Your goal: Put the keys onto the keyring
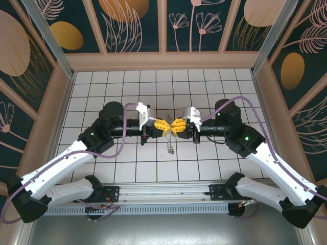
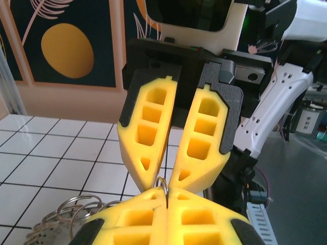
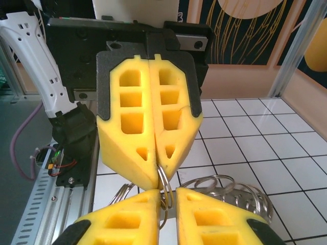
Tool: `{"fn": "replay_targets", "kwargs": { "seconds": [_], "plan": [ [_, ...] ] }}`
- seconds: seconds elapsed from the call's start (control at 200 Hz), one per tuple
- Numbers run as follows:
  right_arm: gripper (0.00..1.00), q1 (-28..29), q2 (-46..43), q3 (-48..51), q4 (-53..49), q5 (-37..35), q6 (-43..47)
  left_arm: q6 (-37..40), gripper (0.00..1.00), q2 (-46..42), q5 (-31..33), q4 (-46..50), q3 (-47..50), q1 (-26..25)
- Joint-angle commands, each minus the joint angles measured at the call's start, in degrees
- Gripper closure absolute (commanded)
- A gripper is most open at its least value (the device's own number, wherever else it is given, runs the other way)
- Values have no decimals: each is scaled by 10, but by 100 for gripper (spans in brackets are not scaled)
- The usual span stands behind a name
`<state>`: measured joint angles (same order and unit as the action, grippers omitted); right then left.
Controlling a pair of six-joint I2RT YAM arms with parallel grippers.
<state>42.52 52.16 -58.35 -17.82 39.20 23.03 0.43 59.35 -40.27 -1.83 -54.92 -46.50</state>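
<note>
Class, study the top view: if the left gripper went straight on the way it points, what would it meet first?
The right gripper, which points back at it tip to tip. The left gripper pinches a thin wire ring that reaches between the right one's fingers, so the gap between them looks tiny.

white tiled floor point(image 1: 204, 87), dark floral walls point(image 1: 138, 30)

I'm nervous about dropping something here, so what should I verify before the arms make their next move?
1. Left pincer shut on the thin silver wire loop: ok.
2. Right pincer gripping that loop: cannot tell; its fingers stand slightly apart around the wire.
3. Grey metal keyring, its bunched loops unsnagged: cannot tell.
4. Small key located: cannot tell.
5. Pincers tip to tip over the white tiled table: ok.
</note>
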Motion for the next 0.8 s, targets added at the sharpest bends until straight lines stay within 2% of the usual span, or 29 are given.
{"fn": "replay_targets", "kwargs": {
  "seconds": [0.0, 0.1, 0.185, 0.385, 0.48, 0.641, 0.796],
  "plan": [
    [88, 3, 2, 14, 10, 8, -12, -38, 100, -16, -43, -122, 9, -3],
    [100, 4, 3, 13, 12, 9, -8, -54, 100, -12, -48, -146, 19, -3],
    [100, 3, 3, 8, 13, 0, -5, -40, 100, -4, -40, -111, 10, -3],
    [100, 2, 9, -10, -15, -32, 21, 74, 100, 21, 41, 103, -65, -3],
    [100, 3, 19, -20, -34, -45, 30, 119, 88, 38, 68, 180, -98, -3],
    [100, 5, 31, -33, -50, -44, 39, 160, 87, 72, 91, 253, -137, -3],
    [100, 8, 41, -47, -61, -40, 41, 166, 91, 89, 89, 265, -142, -3]
  ]
}}
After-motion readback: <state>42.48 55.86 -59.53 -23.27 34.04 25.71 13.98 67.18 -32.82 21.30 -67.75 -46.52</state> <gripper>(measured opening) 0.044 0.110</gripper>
